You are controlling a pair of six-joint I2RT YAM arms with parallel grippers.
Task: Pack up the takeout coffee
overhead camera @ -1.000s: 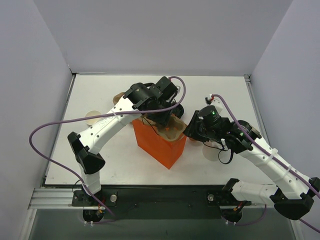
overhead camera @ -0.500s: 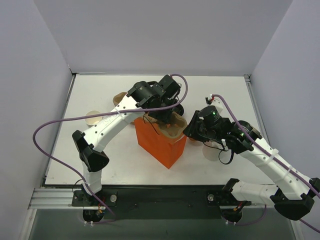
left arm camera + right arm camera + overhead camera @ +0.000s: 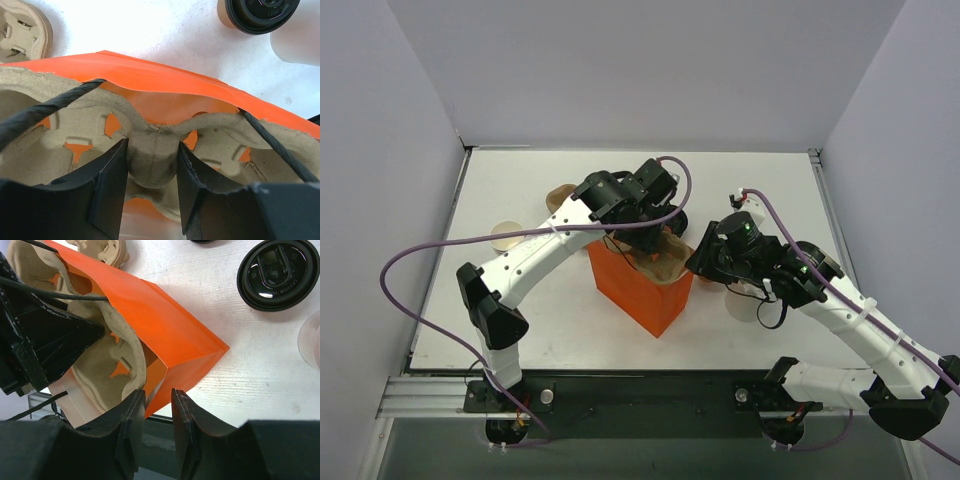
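The takeout coffee (image 3: 257,15), a tan cup under a black lid (image 3: 277,272), stands on the table beyond the orange bag (image 3: 635,290). My left gripper (image 3: 152,155) is shut on the middle ridge of a tan pulp cup carrier (image 3: 220,135), which sits tilted in the bag's open mouth (image 3: 660,262). At the bag's right side my right gripper (image 3: 158,395) stands only slightly open. Its jaws straddle the bag's rim (image 3: 170,325), one finger inside by the carrier and one outside, with a gap showing between them.
A plain white cup (image 3: 297,42) (image 3: 745,305) stands next to the coffee, by the right arm. More pulp carriers (image 3: 558,195) lie stacked at the back left. Another open cup (image 3: 505,237) sits near the table's left edge.
The left arm has shifted a little, and the carrier with it in the bag's mouth. The right arm and both grips look unchanged.
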